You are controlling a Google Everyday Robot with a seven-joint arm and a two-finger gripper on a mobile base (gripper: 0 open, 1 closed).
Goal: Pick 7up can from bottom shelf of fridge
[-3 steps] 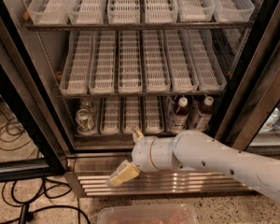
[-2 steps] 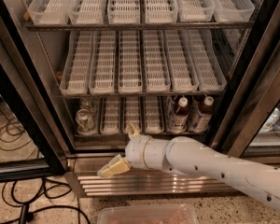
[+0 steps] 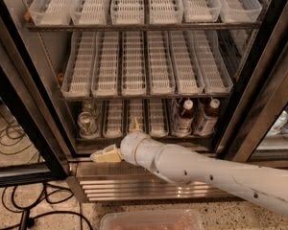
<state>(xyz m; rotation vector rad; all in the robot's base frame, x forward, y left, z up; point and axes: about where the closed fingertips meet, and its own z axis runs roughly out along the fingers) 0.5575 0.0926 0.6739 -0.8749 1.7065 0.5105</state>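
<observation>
Approach step: the gripper, seemingly spread open and empty, hovers before the bottom shelf. The 7up can sits just up-left of it. Next it must reach inward there.

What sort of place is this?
Probably an office or shop drinks corner: display fridge, white lane trays, bottles and 7up can on the bottom shelf. Gripper is low before it.

Shop or lab: display fridge, claw at its base, loose floor cables.
</observation>
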